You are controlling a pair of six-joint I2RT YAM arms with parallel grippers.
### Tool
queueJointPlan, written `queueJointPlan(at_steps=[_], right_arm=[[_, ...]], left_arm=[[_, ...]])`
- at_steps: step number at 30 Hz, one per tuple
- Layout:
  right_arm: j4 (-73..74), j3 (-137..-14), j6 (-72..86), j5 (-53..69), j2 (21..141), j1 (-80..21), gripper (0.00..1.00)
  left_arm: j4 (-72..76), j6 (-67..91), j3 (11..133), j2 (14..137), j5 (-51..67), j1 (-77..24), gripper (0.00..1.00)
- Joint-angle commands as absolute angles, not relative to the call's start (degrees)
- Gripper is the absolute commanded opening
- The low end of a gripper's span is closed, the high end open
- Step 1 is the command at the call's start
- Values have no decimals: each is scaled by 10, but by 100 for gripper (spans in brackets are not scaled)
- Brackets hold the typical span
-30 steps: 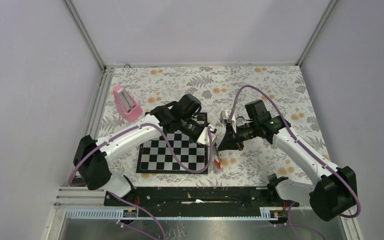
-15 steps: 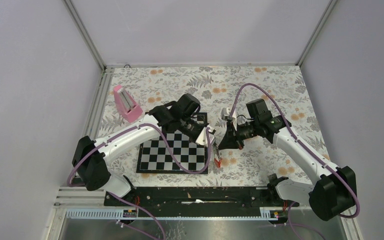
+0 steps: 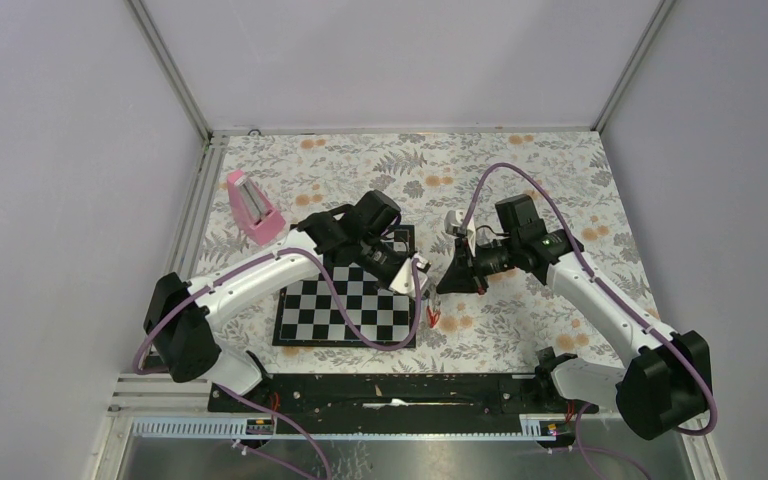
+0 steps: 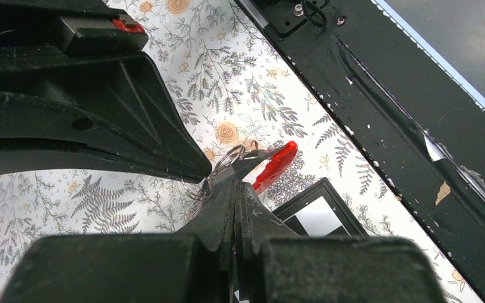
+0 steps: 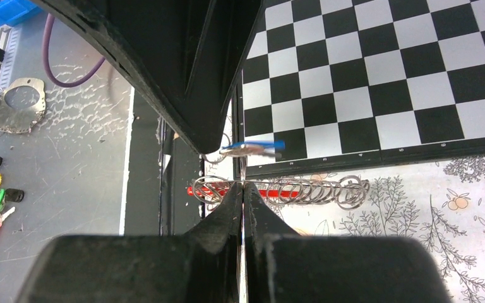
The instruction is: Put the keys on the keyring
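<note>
While the right gripper (image 5: 243,187) pinches the keyring (image 5: 290,189) steady, the left gripper (image 4: 235,186), clamped on the blue key (image 5: 252,147), presents it for threading.

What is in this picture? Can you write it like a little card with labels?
left end effector: shut, small key with a blue plastic tag at its tip, seemingly held
right end effector: shut on keyring of thin metal rings
red plastic piece: beside the rings, owner unclear
black-and-white chessboard: flat under the left arm
pink wedge-shaped block: far left, untouched
</note>
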State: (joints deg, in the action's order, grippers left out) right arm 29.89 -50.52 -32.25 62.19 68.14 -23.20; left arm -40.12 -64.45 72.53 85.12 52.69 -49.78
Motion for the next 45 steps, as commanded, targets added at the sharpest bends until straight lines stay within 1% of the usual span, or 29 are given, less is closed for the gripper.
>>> queueJointPlan(at_steps=[1, 6, 11, 19, 24, 30, 33, 36, 41, 45], right_arm=[[327, -529, -352, 633, 675, -229, 0], [359, -523, -380, 611, 659, -229, 0], [383, -526, -399, 618, 662, -235, 0], [365, -516, -393, 613, 664, -243, 0], [357, -493, -388, 594, 639, -239, 0], [371, -478, -382, 587, 578, -194, 0], [403, -475, -396, 569, 550, -175, 0], [428, -468, -403, 547, 521, -167, 0], [464, -461, -404, 514, 471, -160, 0], [491, -467, -411, 493, 450, -157, 0]], left_arm=[[-398, -647, 746, 845, 537, -500, 0], [-398, -639, 747, 834, 521, -492, 0], [-381, -622, 748, 837, 522, -490, 0], [-326, -558, 739, 841, 519, -489, 0], [-249, -492, 687, 828, 520, -466, 0], [-83, -364, 603, 830, 545, -439, 0], [-7, -318, 571, 861, 523, -439, 0], [65, -281, 568, 906, 488, -439, 0], [108, -257, 592, 987, 475, -448, 0], [130, -263, 579, 1025, 461, -468, 0]])
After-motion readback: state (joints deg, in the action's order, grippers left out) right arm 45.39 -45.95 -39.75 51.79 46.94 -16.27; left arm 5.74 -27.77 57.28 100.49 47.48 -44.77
